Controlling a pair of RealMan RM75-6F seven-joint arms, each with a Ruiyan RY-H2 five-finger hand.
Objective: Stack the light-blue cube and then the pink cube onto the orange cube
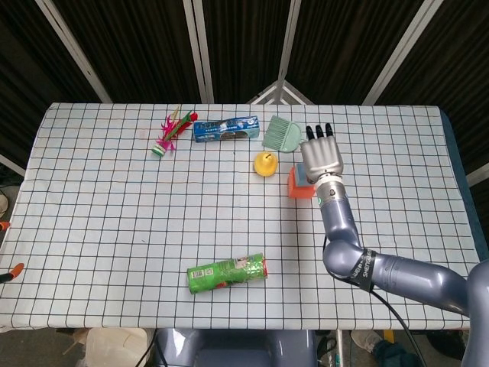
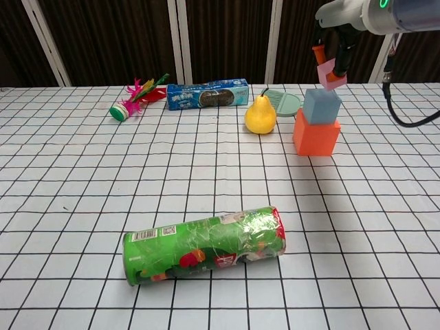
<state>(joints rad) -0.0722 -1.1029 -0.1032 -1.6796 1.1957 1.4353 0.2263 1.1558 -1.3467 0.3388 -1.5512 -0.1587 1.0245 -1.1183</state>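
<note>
Green can (image 2: pixel 204 245): a shiny tube lying on its side, closest to the robot.
Table (image 1: pixel 114 229): covered by a white cloth with a grid of black lines.
Right hand (image 1: pixel 322 157): seen from above in the head view, it hangs over the stack. In the chest view its fingers (image 2: pixel 341 60) pinch the pink cube, so the hand is clamped on it.
Pink cube (image 2: pixel 331 75): small and tilted, up in the air just above the light-blue cube, not touching it.
Light-blue cube (image 2: pixel 321 106): sits flat on top of the orange cube.
Orange cube (image 2: pixel 315 136): the biggest block, resting on the table at the bottom of the stack.
Yellow pear (image 2: pixel 260 115): smooth, standing upright just beside the orange cube.
Green brush (image 1: pixel 281 134): pale plastic, lying flat behind the pear.
Blue cookie pack (image 2: pixel 207 95): a long box on its side near the far edge.
Feather toy (image 2: pixel 136 97): pink and green feathers with a round base, next to the pack.
Left hand: only its fingertips show, at the far left edge of the head view.
Room: dark slatted walls with pale bars behind the table.
</note>
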